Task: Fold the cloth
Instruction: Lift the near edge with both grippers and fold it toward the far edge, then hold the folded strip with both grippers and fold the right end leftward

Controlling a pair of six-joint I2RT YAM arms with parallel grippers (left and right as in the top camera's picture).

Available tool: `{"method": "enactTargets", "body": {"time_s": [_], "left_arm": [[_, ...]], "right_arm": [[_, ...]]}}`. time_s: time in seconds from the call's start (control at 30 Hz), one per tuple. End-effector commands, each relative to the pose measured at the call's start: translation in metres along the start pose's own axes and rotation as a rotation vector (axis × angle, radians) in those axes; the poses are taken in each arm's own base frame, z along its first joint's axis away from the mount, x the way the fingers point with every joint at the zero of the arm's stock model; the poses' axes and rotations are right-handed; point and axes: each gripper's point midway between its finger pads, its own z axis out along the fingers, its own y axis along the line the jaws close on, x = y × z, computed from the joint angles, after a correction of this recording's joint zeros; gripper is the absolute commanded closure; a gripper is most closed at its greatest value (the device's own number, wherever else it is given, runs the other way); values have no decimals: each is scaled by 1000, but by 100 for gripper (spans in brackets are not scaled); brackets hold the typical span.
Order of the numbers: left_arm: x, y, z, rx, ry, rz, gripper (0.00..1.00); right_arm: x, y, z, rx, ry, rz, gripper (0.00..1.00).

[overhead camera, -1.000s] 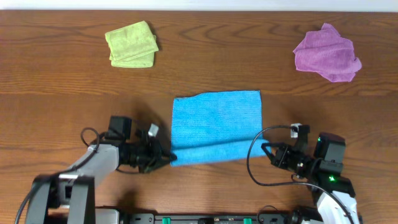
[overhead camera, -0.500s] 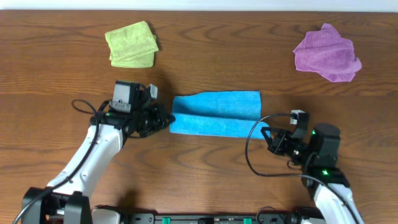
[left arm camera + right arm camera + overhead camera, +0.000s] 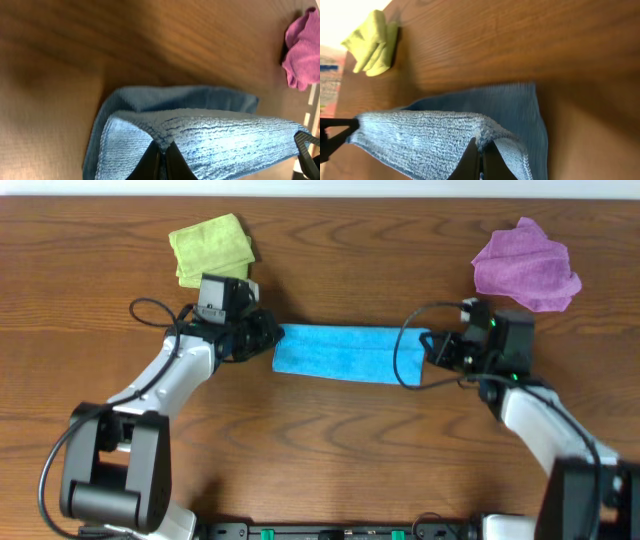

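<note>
From overhead, finds the cloth [image 3: 345, 352] a long, narrow, doubled strip just down and right of the lime-green cloth [image 3: 211, 248], left gripper [image 3: 272, 340] clamped on the end nearest that lime-green cloth and right gripper [image 3: 428, 348] clamped on the end farthest from it, likely so the top layer lands taut and square. From the left wrist, shows closed jaws pinching a raised corner, lower layer flat beneath. From the right wrist, shows the same tight pinch on the other corner, lime-green cloth [image 3: 372, 45] well beyond.
</note>
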Motion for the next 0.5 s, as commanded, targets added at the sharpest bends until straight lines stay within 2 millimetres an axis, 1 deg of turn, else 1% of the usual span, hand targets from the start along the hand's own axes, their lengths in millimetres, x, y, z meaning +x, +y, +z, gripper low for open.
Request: {"method": "enactTargets", "body": {"time_s": [0.0, 0.1, 0.23, 0.33, 0.47], "left_arm": [[-21, 9, 4, -50, -58, 2, 95], [-23, 14, 8, -61, -64, 1, 95], [-24, 22, 11, -93, -72, -5, 94], [-23, 27, 15, -109, -66, -8, 94], [-19, 39, 25, -135, -46, -5, 95]], "right_arm": [[-13, -8, 16, 57, -7, -50, 99], [-16, -8, 30, 75, 7, -61, 99], [-17, -13, 43, 113, 14, -77, 99], [-13, -17, 50, 122, 34, -73, 99], [-10, -21, 52, 138, 41, -69, 99]]}}
